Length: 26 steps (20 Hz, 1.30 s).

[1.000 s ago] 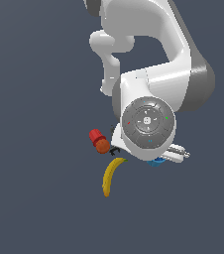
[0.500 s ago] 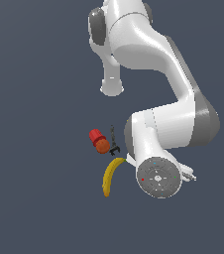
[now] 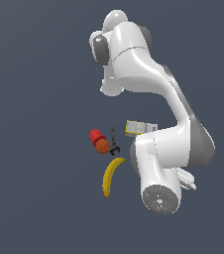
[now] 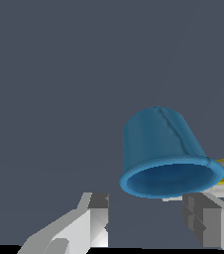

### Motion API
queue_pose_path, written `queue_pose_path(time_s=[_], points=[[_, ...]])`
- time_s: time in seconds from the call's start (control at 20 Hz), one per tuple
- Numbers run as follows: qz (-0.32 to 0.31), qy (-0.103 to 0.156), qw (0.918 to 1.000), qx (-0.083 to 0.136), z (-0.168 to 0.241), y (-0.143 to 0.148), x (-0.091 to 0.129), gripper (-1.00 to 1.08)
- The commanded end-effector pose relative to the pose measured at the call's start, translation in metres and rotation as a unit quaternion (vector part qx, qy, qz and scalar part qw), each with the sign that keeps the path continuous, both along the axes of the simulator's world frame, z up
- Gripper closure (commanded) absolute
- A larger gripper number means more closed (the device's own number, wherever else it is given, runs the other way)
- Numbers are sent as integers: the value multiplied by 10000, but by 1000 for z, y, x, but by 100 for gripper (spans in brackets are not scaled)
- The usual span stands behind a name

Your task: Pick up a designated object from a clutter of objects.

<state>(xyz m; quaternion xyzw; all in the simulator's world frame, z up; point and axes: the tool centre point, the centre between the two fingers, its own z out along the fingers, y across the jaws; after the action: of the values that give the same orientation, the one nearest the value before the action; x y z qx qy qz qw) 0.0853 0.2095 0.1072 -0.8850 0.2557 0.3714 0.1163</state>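
Just beyond spread fingers, blue cup, untouched, off-centre

Both views are simulator renders, evenly and flatly lit, with a uniform slate-grey ground. In the exterior view the white arm is bright along its upper curves and shades softly to grey underneath, so light falls from above; no cast shadows show beneath the small items. Edges are slightly soft and jagged at this resolution. In the wrist view the blue cup carries a pale sheen on its wall, its interior darker. Nothing is blurred or warped at the margins.
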Motion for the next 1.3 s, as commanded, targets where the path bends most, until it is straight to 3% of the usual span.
queue_pose_path(time_s=[0.0, 0.35, 1.25], points=[[-49, 136, 9999, 31, -7, 6, -2, -20], [-105, 311, 9994, 67, -16, 13, -5, -20], [-105, 311, 9994, 62, -34, 24, -23, -20]])
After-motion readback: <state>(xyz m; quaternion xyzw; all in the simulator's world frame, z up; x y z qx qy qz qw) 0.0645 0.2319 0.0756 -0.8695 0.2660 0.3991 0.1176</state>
